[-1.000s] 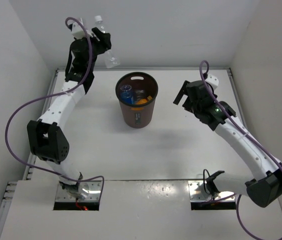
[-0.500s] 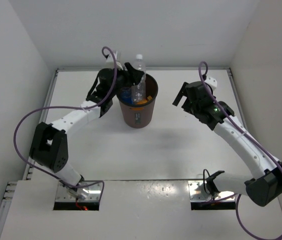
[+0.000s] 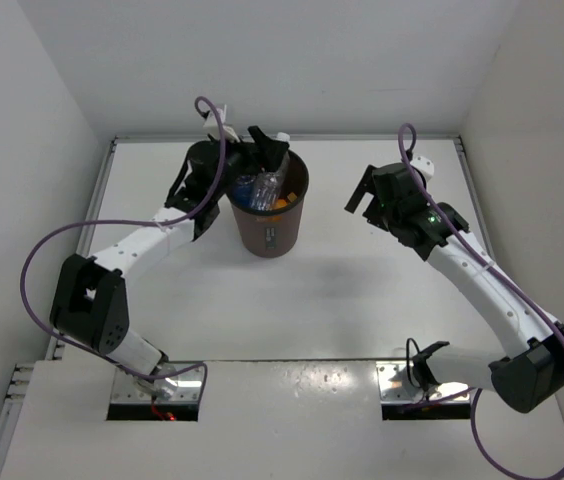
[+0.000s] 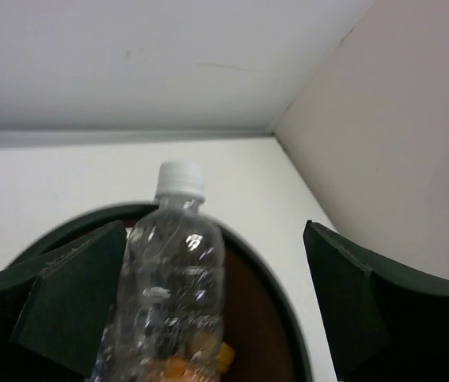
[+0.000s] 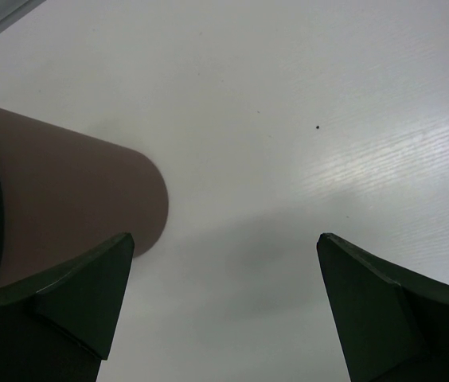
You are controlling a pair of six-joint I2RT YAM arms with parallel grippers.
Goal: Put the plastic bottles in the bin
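Observation:
The brown bin [image 3: 272, 228] stands at the back middle of the table. My left gripper [image 3: 258, 156] hangs over its back-left rim, open. A clear bottle [image 3: 270, 180] with a white cap sits neck-up inside the bin, free of the fingers. In the left wrist view this bottle [image 4: 173, 270] is blurred between the wide-apart jaws of the left gripper [image 4: 215, 239], close to the left finger. An orange bottle [image 3: 284, 201] and a blue-tinted one [image 3: 246, 189] lie in the bin beneath it. My right gripper [image 3: 364, 190] hovers open to the right of the bin, holding nothing.
White walls close in the table at the back and on both sides. The right wrist view shows the bin's brown wall [image 5: 65, 199] at the left and bare white table between the fingers of the right gripper [image 5: 224, 247].
The left arm swung from the back left down over the bin with the clear bottle, then opened; the bottle has dropped into the bin. The right arm has not moved.

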